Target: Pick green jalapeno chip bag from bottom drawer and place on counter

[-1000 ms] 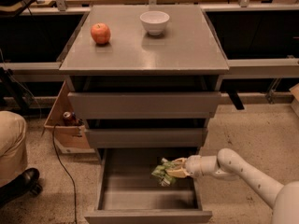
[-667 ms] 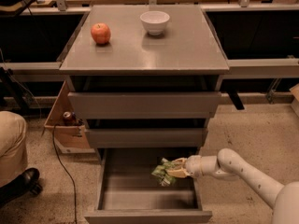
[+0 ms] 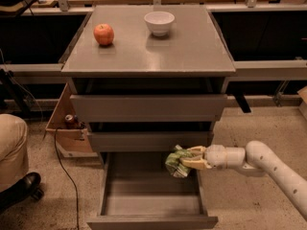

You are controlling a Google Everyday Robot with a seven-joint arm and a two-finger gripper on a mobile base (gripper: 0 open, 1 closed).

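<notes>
End effector [image 3: 187, 159] sits at approx 3 o'clock of the open bottom drawer [image 3: 148, 202], arm coming in from the right. Fingers are closed down on the green jalapeno chip bag [image 3: 175, 163], pinching its right side w/ only a narrow gap for the foil. Bag hangs over the drawer's right rear corner, just under the middle drawer front [image 3: 148, 140] and seemingly clear of the drawer floor.

Handling, as a judgement: very light, soft, crinkly, air-filled. It will crumple and can slip on slick foil, and the chips inside crush easily. Best hold is a seam or bunched edge, not the puffy middle, w/ moderate squeeze.

Bag looks scrunched, so orientation is only rough: long axis approx 12-to-6, top leaning toward 11. Which end is the top seam, can't tell.

Counter [image 3: 192, 51] lies toward 12 o'clock, holding an apple [image 3: 103, 34] and a white bowl [image 3: 159, 22].
</notes>
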